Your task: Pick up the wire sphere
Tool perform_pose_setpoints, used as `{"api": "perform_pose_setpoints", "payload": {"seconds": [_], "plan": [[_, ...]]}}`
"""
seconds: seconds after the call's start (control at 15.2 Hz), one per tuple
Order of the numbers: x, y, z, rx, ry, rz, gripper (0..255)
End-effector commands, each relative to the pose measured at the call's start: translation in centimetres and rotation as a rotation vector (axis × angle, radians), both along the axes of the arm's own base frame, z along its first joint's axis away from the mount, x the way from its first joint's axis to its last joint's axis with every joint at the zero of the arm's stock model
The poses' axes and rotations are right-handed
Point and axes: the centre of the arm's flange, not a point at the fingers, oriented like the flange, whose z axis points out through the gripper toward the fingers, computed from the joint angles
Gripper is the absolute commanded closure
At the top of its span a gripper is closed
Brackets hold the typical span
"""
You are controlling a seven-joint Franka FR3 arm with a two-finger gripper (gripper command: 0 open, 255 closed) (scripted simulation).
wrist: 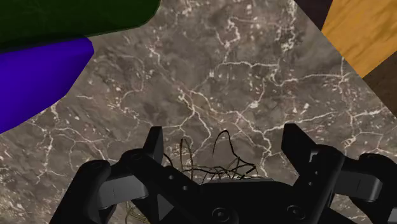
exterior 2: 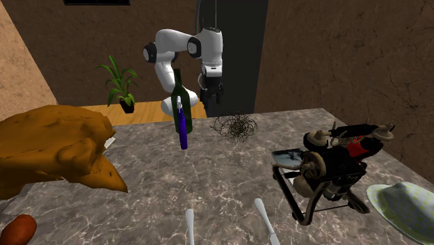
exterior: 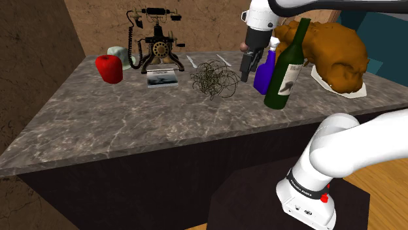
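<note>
Shoulder view, its left to its right:

1. A grey veined marble counter (exterior: pixel 131 131) carries every item.
2. A red rounded object (exterior: pixel 109 68) stands near the far left corner, with a pale green item (exterior: pixel 118 54) just behind it.
3. A black and brass antique telephone (exterior: pixel 157 39) stands upright at the back edge. A small flat picture card (exterior: pixel 162 78) lies just in front of it.
4. 2 white utensils (exterior: pixel 193 62) lie flat behind the wire sphere.
5. The wire sphere (exterior: pixel 214 80), a loose ball of thin dark strands, rests on the counter near its middle, apart from the telephone.
6. The gripper (exterior: pixel 246 75) points downward just beside the sphere, on this view's right.
7. A blue spray bottle (exterior: pixel 263 75) and a dark green wine bottle (exterior: pixel 286 72) stand upright, close together, just past the gripper.
8. A large brown lumpy item (exterior: pixel 337 52) sits on a white plate (exterior: pixel 356 93) at the right end.

Second exterior view: this camera faces the arm across the counter. The sphere (exterior 2: pixel 235 127) sits near the far edge, and the gripper (exterior 2: pixel 211 101) hangs above it, slightly toward this view's left.

Wrist view: the 2 black fingers (wrist: pixel 154 141) stand apart, so the pincer (wrist: pixel 224 137) is open with nothing clamped. Strands of the sphere (wrist: pixel 216 162) show between the fingers, close to the palm. Whether any strand touches a finger cannot be determined.
</note>
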Motion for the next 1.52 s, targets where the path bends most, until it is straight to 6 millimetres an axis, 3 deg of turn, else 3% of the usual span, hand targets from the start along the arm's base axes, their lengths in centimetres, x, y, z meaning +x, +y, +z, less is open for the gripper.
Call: {"api": "perform_pose_setpoints", "payload": {"seconds": [0.0, 0.4, 0.73, 1.25, 1.39, 1.45], "plan": [[0.0, 0.0, 0.0, 0.0, 0.0, 0.0, 0], [3.8, -4.8, 0.6, -0.061, -0.129, 0.582, 0], [8.4, -6.6, 1.7, -0.111, -0.237, 1.067, 0], [8.7, -6.6, -2.2, -0.113, -0.242, 1.088, 0], [8.7, -6.6, -2.2, -0.113, -0.242, 1.088, 0], [8.6, -6.5, -2.3, -0.113, -0.242, 1.088, 255]]}}
